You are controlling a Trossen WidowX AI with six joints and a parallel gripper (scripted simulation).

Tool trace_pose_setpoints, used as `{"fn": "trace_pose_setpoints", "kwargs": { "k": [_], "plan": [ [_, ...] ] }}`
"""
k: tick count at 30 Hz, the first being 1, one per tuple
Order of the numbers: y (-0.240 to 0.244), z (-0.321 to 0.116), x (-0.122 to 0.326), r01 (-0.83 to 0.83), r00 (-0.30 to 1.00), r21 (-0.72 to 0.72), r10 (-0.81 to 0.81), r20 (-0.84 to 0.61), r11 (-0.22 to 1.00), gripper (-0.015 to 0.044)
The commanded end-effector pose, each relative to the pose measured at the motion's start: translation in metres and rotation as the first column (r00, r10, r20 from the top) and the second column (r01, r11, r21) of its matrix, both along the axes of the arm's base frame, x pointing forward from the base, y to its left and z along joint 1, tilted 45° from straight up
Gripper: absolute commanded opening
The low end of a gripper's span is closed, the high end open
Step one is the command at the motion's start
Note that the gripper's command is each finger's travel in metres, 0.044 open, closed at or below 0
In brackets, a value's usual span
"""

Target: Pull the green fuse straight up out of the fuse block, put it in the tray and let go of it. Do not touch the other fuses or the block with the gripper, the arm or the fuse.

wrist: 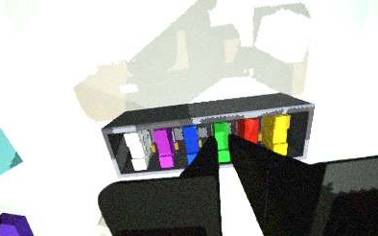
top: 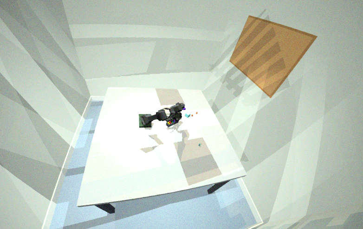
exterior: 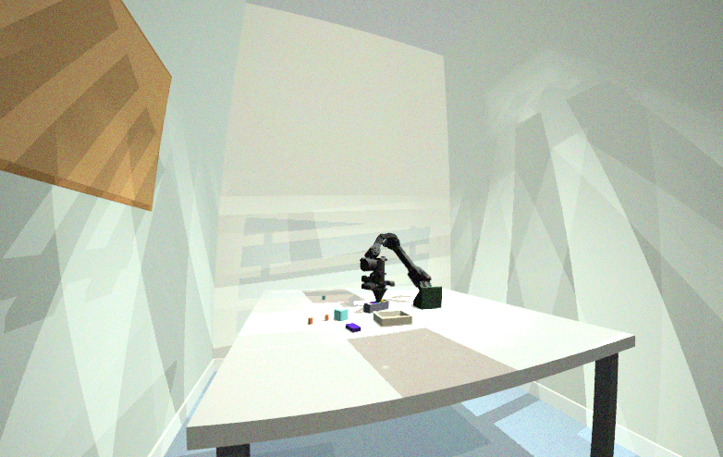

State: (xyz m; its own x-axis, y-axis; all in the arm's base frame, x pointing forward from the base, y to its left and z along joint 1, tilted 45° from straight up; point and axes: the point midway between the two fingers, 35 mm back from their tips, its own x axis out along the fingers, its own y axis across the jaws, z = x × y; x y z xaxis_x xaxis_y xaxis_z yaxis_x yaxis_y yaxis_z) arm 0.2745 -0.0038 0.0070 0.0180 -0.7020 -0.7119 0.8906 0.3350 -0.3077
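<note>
Between the hand's (wrist: 222,146) fingertips sits the green fuse (wrist: 221,136), gripped.

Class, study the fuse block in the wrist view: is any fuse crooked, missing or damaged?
Nothing stands out. Six fuses sit in one row in the fuse block, none visibly tilted or broken. The gripper is shut on the green fuse, which sits in the row.
</note>
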Motion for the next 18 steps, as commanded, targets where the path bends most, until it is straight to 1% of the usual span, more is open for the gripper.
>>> {"fn": "trace_pose_setpoints", "kwargs": {
  "k": [1,18],
  "plan": [
    [0.0003,0.0003,0.0001,0.000,1.000,0.000,0.000,0.000,1.000,0.0000],
    [0.0062,0.0060,0.0005,-0.001,1.000,0.000,0.001,0.000,1.000,0.0000]
  ]
}}
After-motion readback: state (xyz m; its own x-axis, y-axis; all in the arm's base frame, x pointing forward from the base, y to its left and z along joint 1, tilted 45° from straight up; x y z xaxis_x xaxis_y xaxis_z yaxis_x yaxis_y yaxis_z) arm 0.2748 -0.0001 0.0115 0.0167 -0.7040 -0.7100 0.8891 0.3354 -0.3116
